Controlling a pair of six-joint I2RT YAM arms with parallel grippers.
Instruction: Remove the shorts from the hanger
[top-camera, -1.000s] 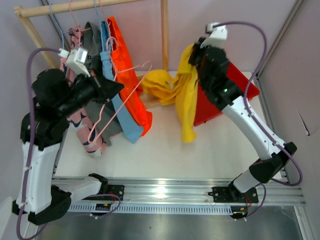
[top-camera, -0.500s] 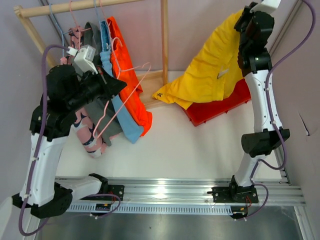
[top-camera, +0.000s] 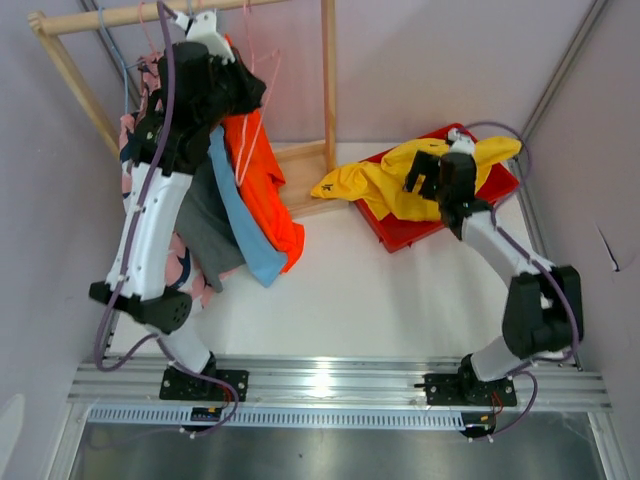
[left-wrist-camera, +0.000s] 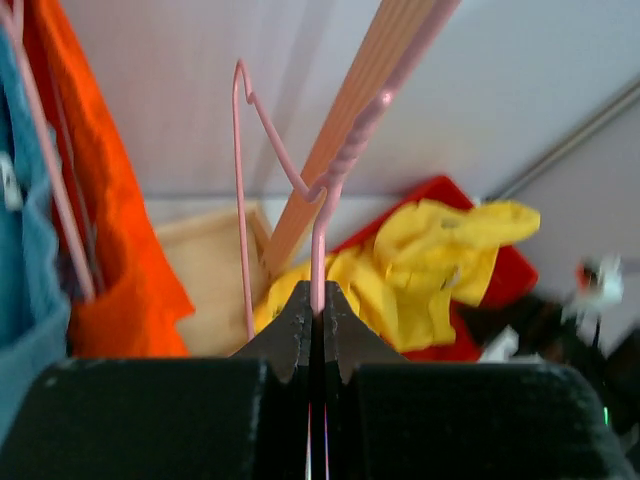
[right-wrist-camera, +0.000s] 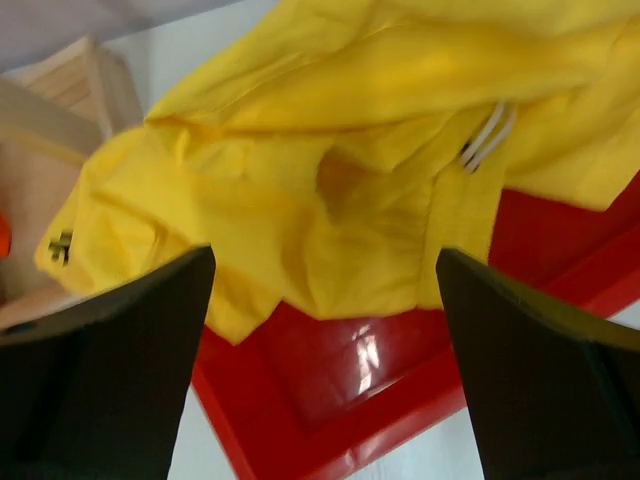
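**Shorts off the hanger, lying in the tray under the right arm's spread fingers**

On the right, the right gripper (right-wrist-camera: 322, 255) hovers with its fingers wide apart, holding nothing, just above the 1 pair of yellow shorts (top-camera: 380, 185). They lie crumpled across the 1 red tray (top-camera: 425, 230), long axis running left to right, with the left end spilling over the rim. This arm is much the farther of the 2. At the far left, well apart, the left gripper (left-wrist-camera: 318, 300) is pinched tight on the 1 bare pink hanger (left-wrist-camera: 316, 240), held up by the wooden rail (top-camera: 150, 15) beside what look like 4 hanging garments (top-camera: 262, 180). The removal itself looks done.
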